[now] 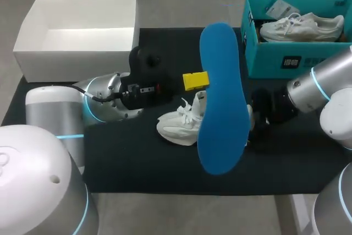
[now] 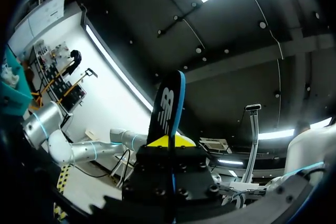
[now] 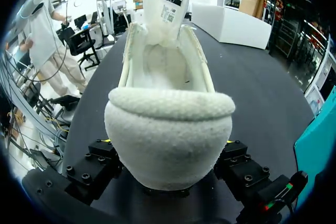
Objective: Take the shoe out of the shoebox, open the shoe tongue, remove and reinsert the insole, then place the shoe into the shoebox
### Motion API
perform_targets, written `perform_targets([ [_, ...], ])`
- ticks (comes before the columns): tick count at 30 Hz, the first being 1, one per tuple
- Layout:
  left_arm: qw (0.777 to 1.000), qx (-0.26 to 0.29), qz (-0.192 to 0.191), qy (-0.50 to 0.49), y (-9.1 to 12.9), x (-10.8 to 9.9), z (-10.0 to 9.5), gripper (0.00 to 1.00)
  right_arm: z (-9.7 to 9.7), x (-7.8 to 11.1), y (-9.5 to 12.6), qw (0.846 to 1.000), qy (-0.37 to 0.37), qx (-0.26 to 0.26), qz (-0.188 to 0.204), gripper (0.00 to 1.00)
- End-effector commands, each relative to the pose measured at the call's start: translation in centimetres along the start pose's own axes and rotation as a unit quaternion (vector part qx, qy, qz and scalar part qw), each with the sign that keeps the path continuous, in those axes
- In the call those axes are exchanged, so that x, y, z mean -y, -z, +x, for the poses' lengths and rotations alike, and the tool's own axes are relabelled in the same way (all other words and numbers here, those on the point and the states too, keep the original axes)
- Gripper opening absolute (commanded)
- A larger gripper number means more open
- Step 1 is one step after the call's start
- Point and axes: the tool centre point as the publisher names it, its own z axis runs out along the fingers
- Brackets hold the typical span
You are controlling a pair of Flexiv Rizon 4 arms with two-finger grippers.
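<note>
Shoe [image 1: 179, 125] out of its box, on the black mat [image 1: 137, 163] in the middle of the desk, long axis across the desk: toe toward the left arm [image 1: 110, 100], heel toward the right arm [image 1: 319, 81]. Heel pinched from both sides by the right jaws, as the right wrist view shows, with the tongue [image 3: 165, 3] standing up and the inside open and bare. Blue insole [image 1: 223, 103] out of the shoe and raised above it, pinched between the yellow tips of the left jaws, seen edge-on in the left wrist view, apparently standing well up from the desk and not in line with the shoe. Likely next: reinsertion. Calls for tilting the insole until its length matches the shoe's, then feeding it down through the opening, toe end first. Left arm nearer for that; right arm only steadying. Farther out, a white box [image 1: 77, 53] beyond the left arm, and a teal box [image 1: 286, 53] holding another white shoe [image 1: 302, 26] beyond the right.
</note>
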Motion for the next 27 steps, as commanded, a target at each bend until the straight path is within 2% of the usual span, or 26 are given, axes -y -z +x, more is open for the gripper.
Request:
perform_targets([
  [1, 1.0, 0.001, 0.002, 0.0, -0.08, -0.07, 0.06, 0.0, 0.05, 0.01, -0.2, 1.0, 0.0, 0.001, 0.001, 0.0],
  [15, 1.0, 0.001, 0.002, 0.0, -0.08, -0.07, 0.06, 0.0, 0.05, 0.01, -0.2, 1.0, 0.0, 0.001, 0.001, 0.0],
  [16, 1.0, 0.001, 0.002, 0.0, -0.08, -0.07, 0.06, 0.0, 0.05, 0.01, -0.2, 1.0, 0.0, 0.001, 0.001, 0.16],
  [17, 1.0, 0.001, 0.002, 0.0, -0.08, -0.07, 0.06, 0.0, 0.05, 0.01, -0.2, 1.0, 0.0, 0.001, 0.001, 0.98],
  [23, 1.0, 0.001, 0.002, 0.0, -0.08, -0.07, 0.06, 0.0, 0.05, 0.01, -0.2, 1.0, 0.0, 0.001, 0.001, 1.0],
  [27, 1.0, 0.001, 0.002, 0.0, -0.08, -0.07, 0.06, 0.0, -0.03, -0.1, 0.01, 1.0, -0.013, -0.006, 0.021, 1.0],
])
